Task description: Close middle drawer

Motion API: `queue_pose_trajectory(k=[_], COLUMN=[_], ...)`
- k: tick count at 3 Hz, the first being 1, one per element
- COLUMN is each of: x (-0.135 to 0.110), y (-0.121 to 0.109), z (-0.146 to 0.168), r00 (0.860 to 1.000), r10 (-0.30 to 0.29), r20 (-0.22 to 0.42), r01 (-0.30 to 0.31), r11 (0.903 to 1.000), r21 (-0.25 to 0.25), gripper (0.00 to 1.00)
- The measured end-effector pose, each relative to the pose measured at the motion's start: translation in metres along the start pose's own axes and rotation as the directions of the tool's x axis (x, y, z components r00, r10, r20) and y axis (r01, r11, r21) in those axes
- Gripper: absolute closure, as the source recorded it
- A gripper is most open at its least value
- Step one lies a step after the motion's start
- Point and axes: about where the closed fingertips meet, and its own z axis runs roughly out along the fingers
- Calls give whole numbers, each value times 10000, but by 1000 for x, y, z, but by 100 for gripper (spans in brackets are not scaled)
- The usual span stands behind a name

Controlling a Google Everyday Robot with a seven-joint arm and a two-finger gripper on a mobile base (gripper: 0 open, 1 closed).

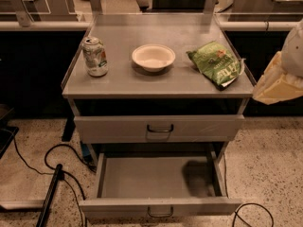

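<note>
The middle drawer point(156, 178) is pulled wide open at the bottom of the camera view. Its flat grey tray floor is bare and carries a dark shadow at the right. Its low front panel point(160, 207) has a small dark loop handle point(160, 213) at the centre. Above it, the taller-fronted grey drawer point(159, 128) with a bigger black handle is pushed in. A white and cream part of my arm point(280, 77) shows at the right edge, level with the cabinet top and well above the open drawer. My gripper is in view there.
On the grey cabinet top point(156, 82) stand a drink can point(95, 56) at the left, a white bowl point(153, 57) in the middle and a green chip bag point(216, 64) at the right. Black cables point(57, 174) lie on the speckled floor at the left and a cable point(255, 214) at the lower right.
</note>
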Motion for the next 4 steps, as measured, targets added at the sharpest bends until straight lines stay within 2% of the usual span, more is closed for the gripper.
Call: queue_pose_trajectory(k=[1, 2, 3, 4], x=[15, 40, 66, 66], y=[28, 71, 120, 119], z=[22, 74, 136, 135], r00=[9977, 9883, 9724, 9726], r10=[667, 1426, 2035, 2033], r20=[-91, -536, -1142, -1130], r01=[-668, -1471, -2232, -2226], r11=[9976, 9847, 9538, 9543], r21=[-157, -930, -2010, -1993], gripper=[100, 100, 100, 100])
